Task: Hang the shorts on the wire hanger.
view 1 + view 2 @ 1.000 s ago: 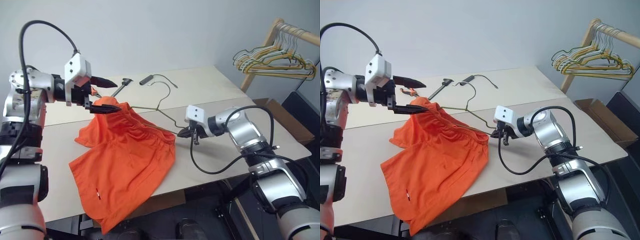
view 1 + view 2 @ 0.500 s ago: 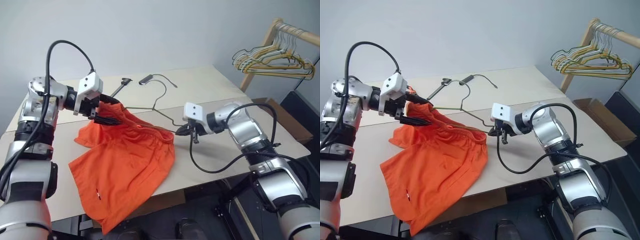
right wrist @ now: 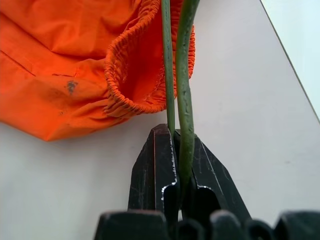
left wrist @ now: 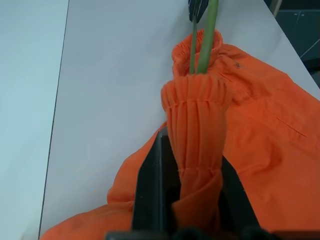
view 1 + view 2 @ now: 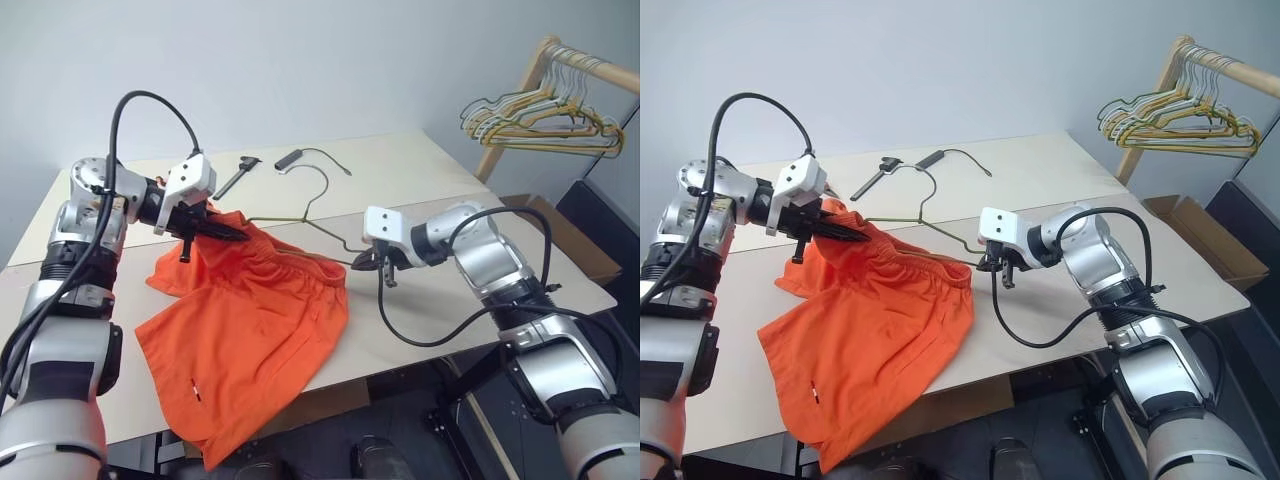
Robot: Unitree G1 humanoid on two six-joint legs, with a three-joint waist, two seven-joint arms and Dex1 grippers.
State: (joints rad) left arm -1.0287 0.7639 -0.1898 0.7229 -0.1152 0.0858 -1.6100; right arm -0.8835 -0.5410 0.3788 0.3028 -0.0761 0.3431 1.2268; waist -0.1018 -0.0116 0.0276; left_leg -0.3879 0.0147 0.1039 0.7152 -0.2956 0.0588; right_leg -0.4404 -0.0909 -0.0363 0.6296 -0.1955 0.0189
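The bright orange shorts (image 5: 250, 310) lie spread on the pale table (image 5: 420, 180), their lower part hanging over the front edge. My left gripper (image 5: 225, 232) is shut on the gathered waistband (image 4: 197, 125) at the shorts' far left end. The wire hanger (image 5: 305, 213), thin and olive-grey, lies with one arm running inside the waistband and its hook toward the table's back. At the shorts' right end my right gripper (image 5: 368, 262) is shut on the hanger's wires (image 3: 185, 100), just beside the waistband opening (image 3: 135, 65).
A black tool (image 5: 238, 172) and a small black object with a cord (image 5: 292, 157) lie at the back of the table. A wooden rack with a bunch of coloured hangers (image 5: 540, 115) stands at the right, above a cardboard box (image 5: 560, 230).
My left gripper, open over the waistband a second ago, has come down a little and closed on it. The right gripper has kept its hold on the hanger without moving.
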